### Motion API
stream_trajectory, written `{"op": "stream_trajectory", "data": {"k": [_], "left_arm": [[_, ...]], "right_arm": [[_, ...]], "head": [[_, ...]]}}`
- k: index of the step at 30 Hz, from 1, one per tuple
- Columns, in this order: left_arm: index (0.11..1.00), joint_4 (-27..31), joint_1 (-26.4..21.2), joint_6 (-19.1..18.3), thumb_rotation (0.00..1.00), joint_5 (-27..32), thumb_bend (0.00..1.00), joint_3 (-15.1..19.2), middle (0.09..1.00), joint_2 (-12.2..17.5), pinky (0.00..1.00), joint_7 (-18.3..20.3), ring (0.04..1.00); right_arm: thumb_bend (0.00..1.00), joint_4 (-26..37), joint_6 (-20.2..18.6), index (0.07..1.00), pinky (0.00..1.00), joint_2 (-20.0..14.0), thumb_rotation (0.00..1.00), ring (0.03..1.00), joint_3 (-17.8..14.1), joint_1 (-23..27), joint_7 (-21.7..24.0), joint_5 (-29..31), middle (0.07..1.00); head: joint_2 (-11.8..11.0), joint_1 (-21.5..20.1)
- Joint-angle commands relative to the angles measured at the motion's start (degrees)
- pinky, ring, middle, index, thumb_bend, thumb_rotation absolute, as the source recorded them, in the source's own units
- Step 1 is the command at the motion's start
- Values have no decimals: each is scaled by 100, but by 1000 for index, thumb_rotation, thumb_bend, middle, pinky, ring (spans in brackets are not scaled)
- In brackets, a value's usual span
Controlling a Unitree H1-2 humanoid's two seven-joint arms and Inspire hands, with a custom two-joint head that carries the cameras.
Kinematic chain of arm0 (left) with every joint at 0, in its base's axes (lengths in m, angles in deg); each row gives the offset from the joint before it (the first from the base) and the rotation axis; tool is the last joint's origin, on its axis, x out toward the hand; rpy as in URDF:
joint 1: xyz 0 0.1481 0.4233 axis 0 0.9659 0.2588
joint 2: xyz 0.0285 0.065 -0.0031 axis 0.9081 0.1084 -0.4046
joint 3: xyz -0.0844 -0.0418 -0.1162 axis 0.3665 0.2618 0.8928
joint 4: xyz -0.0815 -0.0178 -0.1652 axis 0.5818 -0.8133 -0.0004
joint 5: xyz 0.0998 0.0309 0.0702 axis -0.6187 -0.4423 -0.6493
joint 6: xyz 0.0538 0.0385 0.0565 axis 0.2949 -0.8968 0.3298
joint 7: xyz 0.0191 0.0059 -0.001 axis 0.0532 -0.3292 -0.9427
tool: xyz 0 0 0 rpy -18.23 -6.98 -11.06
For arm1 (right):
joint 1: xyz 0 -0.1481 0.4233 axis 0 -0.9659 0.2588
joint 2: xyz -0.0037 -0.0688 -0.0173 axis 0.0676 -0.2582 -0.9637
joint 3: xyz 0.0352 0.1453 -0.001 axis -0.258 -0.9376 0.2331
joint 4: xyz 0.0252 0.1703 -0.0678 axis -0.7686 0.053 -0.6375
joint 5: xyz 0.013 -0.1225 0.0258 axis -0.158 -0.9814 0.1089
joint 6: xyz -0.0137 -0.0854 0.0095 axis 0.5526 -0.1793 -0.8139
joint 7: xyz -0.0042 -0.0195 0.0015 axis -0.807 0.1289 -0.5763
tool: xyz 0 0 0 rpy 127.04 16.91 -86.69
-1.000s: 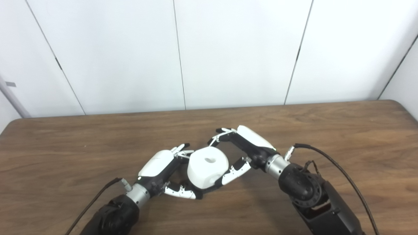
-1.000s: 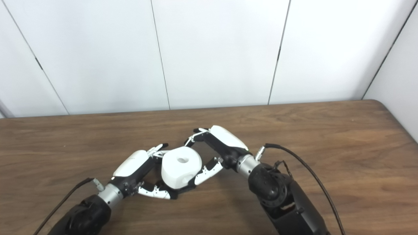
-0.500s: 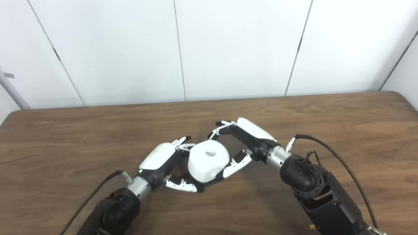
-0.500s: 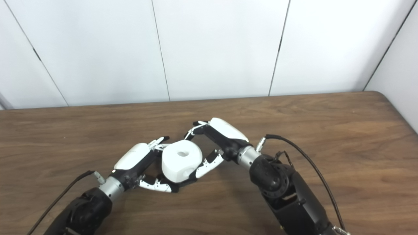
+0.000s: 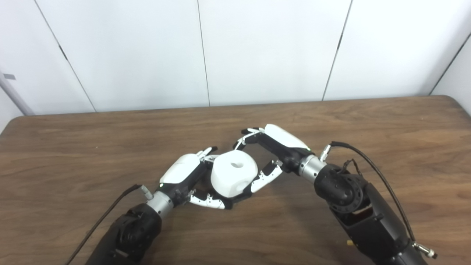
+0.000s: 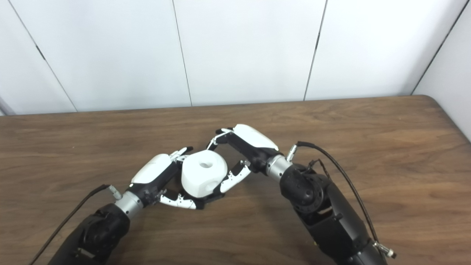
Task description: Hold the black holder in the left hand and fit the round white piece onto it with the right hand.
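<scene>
nothing shifting but camera; right hand [image 5: 270, 154] and left hand [image 5: 191, 180] both cupping round white piece [image 5: 232, 175], frame centre; holder hidden; rigid, smooth, grip sides.

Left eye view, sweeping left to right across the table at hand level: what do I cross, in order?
left hand → round white piece → right hand → black cable
</scene>
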Motion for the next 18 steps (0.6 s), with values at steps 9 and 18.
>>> {"op": "stream_trajectory", "data": {"k": [9, 18], "left_arm": [[482, 321, -100, -56, 53, -47, 523, -42, 866, -46, 1000, 110, 1000], [482, 396, -108, -187, 54, -107, 524, -100, 867, -95, 1000, 145, 1000]], "right_arm": [[526, 121, 112, 478, 1000, -201, 138, 928, 32, 390, 172, -238, 746], [526, 178, 195, 476, 1000, -338, 138, 925, 40, 477, 342, -336, 740]], "head": [[54, -25], [84, -29]]}}
